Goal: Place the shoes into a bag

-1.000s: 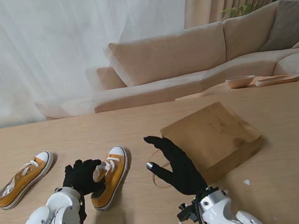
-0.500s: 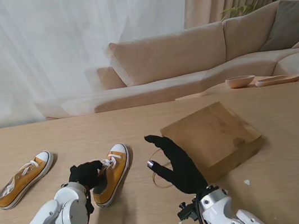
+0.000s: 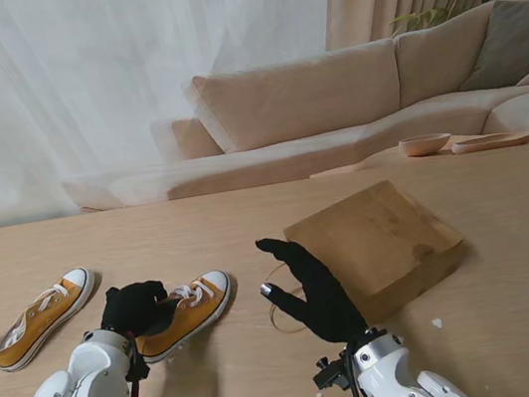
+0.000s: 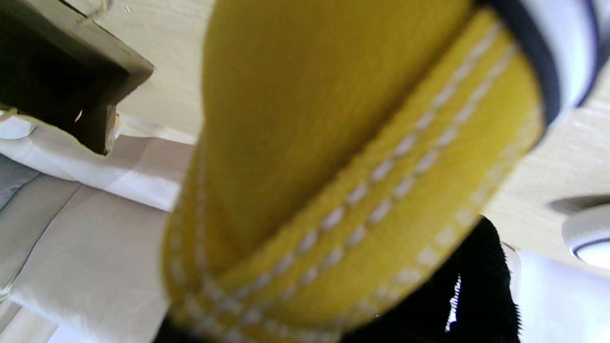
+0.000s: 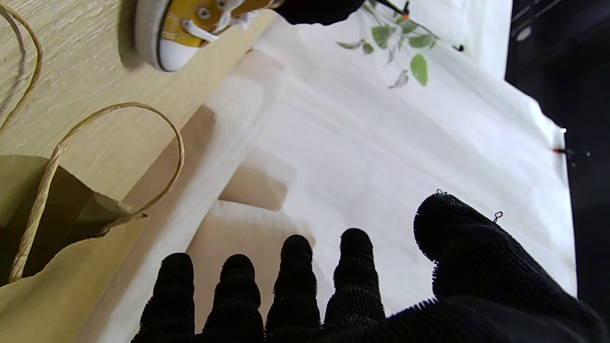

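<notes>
My left hand (image 3: 136,308) is shut on the heel end of a yellow sneaker (image 3: 184,312) with a white sole, which lies with its toe pointing right toward the bag. That sneaker (image 4: 343,157) fills the left wrist view. A second yellow sneaker (image 3: 42,316) lies at the far left of the table. The brown paper bag (image 3: 378,246) lies on its side, its mouth toward the left and its twine handle (image 5: 114,157) on the table. My right hand (image 3: 310,292) hovers open beside the bag's mouth, its fingers (image 5: 295,281) spread and holding nothing.
The light wooden table (image 3: 268,218) reaches to a beige sofa (image 3: 331,107) behind. Two wooden dishes (image 3: 425,145) sit beyond the table's far right edge. A small white scrap (image 3: 435,322) lies near me on the right.
My left hand has swung the sneaker, so its toe now points right toward the bag instead of away from me. The right hand has stayed still.
</notes>
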`<state>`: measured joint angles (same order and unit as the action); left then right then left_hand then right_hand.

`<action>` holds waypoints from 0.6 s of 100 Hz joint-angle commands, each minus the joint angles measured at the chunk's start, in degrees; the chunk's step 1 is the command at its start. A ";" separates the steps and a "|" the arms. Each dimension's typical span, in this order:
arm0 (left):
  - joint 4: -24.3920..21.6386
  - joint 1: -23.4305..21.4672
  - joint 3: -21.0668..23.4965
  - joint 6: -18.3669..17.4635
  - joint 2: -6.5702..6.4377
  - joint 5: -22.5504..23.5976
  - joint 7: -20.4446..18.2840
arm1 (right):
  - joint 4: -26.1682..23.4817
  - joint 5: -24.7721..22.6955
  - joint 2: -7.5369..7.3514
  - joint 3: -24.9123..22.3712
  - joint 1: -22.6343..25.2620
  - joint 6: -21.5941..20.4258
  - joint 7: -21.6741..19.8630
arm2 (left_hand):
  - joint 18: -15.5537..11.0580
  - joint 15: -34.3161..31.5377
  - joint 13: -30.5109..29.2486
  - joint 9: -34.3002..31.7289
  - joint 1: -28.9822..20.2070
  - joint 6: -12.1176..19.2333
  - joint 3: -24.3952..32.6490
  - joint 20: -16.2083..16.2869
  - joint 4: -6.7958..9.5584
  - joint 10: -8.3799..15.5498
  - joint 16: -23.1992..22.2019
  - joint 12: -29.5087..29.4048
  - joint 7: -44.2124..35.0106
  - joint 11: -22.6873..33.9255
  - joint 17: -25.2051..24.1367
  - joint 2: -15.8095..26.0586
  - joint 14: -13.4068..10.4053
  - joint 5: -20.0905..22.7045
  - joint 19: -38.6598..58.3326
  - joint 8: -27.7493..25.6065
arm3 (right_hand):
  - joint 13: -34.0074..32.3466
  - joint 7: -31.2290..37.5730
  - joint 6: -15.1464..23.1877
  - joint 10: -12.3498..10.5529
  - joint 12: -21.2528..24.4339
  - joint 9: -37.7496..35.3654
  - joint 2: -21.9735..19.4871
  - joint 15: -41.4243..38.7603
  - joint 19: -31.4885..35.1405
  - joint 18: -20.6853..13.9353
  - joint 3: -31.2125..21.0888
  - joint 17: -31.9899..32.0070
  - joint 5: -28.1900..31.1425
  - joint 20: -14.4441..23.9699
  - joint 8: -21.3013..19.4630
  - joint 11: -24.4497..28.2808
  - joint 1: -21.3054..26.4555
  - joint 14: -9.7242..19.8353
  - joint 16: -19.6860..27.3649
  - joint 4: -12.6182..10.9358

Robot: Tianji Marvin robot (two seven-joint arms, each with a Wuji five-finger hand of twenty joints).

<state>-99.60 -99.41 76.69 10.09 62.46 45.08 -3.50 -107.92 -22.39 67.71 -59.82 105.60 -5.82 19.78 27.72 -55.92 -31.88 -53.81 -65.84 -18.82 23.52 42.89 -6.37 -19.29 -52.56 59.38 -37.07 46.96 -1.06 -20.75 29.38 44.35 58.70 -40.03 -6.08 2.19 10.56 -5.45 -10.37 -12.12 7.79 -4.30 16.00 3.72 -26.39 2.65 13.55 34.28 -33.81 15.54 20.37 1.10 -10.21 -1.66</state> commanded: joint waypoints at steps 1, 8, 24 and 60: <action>-1.41 -1.00 1.71 -0.68 -0.22 0.49 1.09 | -0.16 0.05 0.49 0.19 0.30 0.03 -0.69 | 2.26 -2.30 -1.84 -3.33 -6.04 3.80 7.90 -0.92 2.30 2.37 -1.60 2.00 -16.05 5.44 -0.38 8.52 2.23 7.62 3.73 -8.29 | 0.21 -0.19 1.53 -1.62 -0.33 1.05 -1.00 -0.46 0.87 0.02 1.31 -0.28 -0.03 0.93 -1.31 1.24 -0.10 1.20 -0.39 1.24; -1.52 -2.40 3.98 -2.45 0.00 1.36 3.13 | -0.13 0.02 0.52 0.26 0.27 0.10 -0.57 | 2.40 -2.86 -2.01 -3.46 -5.93 3.75 7.99 -0.84 2.47 2.62 -1.91 2.50 -16.82 6.16 -0.25 8.77 2.13 7.68 4.36 -9.51 | 0.21 -0.14 1.49 -1.64 -0.34 0.99 -0.92 -0.46 0.88 0.05 1.29 -0.30 0.05 0.93 -1.33 1.29 0.00 1.18 -0.37 1.24; -0.51 -5.08 8.49 -4.96 0.64 2.27 7.99 | -0.14 -0.11 0.53 0.43 0.19 0.32 -0.49 | 2.66 -3.65 -2.03 -3.38 -5.80 3.26 8.19 -0.66 2.85 2.72 -2.51 3.29 -17.57 7.22 -0.25 9.39 2.28 7.87 5.14 -11.32 | 0.23 -0.13 1.44 -1.62 -0.32 1.04 -1.00 -0.45 0.88 0.01 1.34 -0.29 -0.04 0.91 -1.37 1.27 0.00 1.21 -0.31 1.24; 4.10 -8.65 17.37 -11.05 1.52 1.33 13.82 | -0.04 -0.76 0.55 1.04 -0.17 0.82 -0.25 | 2.39 -3.81 -1.25 -2.79 -6.18 2.82 7.66 -0.56 2.89 2.22 -3.18 3.88 -17.07 7.57 -0.84 9.43 2.52 7.81 5.36 -13.03 | 0.31 -0.15 1.36 -1.64 -0.17 1.10 -1.08 -0.39 0.92 0.02 1.39 -0.34 -0.27 0.90 -1.44 1.01 -0.12 1.24 -0.25 1.23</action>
<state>-96.34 -107.38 93.06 -0.78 64.19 46.80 10.44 -107.82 -23.08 67.75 -59.00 105.26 -5.32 20.19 28.51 -58.03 -32.55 -54.12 -65.74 -19.66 23.50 42.23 -6.39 -19.76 -54.09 60.83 -37.10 48.89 -1.06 -20.75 29.83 44.47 61.09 -46.40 -6.08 2.19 10.56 -5.45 -10.55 -12.12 7.79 -4.31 16.01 4.30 -26.39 2.63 13.55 34.28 -34.40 15.56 20.37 1.10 -10.21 -1.66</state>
